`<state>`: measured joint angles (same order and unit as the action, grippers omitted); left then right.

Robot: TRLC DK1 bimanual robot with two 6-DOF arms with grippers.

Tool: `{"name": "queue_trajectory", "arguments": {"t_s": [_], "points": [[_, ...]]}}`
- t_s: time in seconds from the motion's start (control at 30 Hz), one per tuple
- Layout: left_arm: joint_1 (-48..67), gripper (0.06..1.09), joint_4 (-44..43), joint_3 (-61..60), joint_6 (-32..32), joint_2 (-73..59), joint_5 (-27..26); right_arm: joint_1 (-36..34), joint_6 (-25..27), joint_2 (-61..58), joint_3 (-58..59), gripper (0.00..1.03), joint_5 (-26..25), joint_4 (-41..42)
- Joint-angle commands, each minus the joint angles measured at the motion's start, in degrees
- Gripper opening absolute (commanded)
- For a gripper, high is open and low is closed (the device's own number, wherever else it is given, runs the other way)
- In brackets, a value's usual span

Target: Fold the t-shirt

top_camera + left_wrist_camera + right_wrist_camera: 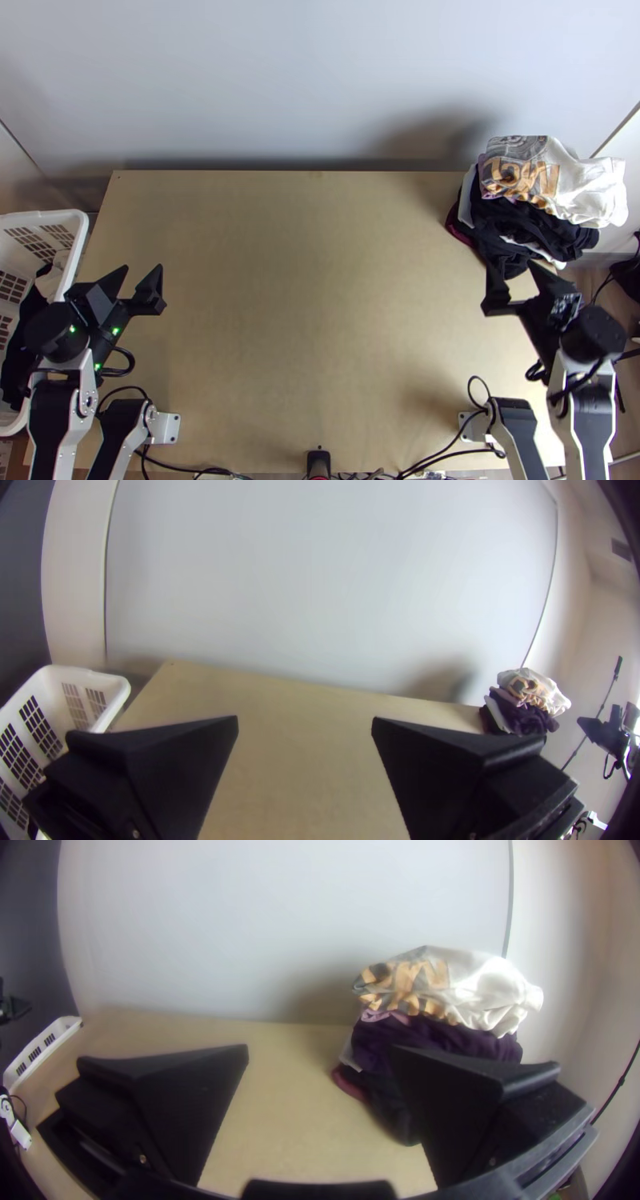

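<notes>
A white shirt with a grey and orange print (588, 188) lies bunched on top of a pile of dark clothes (520, 228) at the table's back right corner. My right gripper (514, 276) is open just in front of the pile, nothing between its fingers. At the table's left side my left gripper (142, 280) is open and empty, beside the basket. In the left wrist view my left gripper (305, 723) stands wide apart, the white shirt (543, 692) far off. In the right wrist view the white shirt (480, 990) lies beyond my right gripper (320, 1050).
A white laundry basket (76, 240) with dark and white cloth inside stands at the table's left edge. Bare wooden table (312, 304) stretches between the arms. Black cables run along the near edge, and a pale wall (312, 80) rises behind the table.
</notes>
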<state>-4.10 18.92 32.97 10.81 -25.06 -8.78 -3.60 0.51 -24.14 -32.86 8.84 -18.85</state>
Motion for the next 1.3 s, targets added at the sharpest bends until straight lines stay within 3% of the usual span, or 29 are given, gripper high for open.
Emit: {"name": "queue_trajectory", "arguments": {"t_s": [0.0,0.2,0.47,0.7,0.8,1.0,1.13,1.27], "points": [[0.3,1.03,-7.0,-5.7,-1.3,4.1,0.5,5.2,0.8,9.3,6.5,0.98,-4.2,3.4],[0.9,1.03,-13.1,-12.8,-4.3,11.4,-0.7,7.9,2.5,14.3,13.4,0.98,-4.2,9.2],[-0.6,1.03,-24.6,-20.2,-3.5,14.0,0.8,9.5,1.8,14.0,19.7,0.98,-5.6,20.2],[0.1,1.00,-33.2,-24.2,-2.5,14.7,0.8,13.1,5.9,19.7,26.8,0.96,-5.6,24.7],[0.2,1.00,-36.1,-27.7,-3.4,16.8,0.8,13.6,5.0,21.8,27.1,0.93,-5.6,24.2],[-1.3,1.01,-34.2,-28.5,-4.7,18.3,1.0,11.9,1.9,24.3,27.0,0.93,-5.5,23.7],[-2.7,1.02,-32.7,-28.6,-4.0,18.2,1.0,11.1,0.7,24.4,27.1,0.93,-5.3,18.2],[-2.7,1.03,-25.2,-28.6,-3.9,21.9,0.9,10.5,-1.4,24.4,27.1,0.93,-5.2,13.1]]}}
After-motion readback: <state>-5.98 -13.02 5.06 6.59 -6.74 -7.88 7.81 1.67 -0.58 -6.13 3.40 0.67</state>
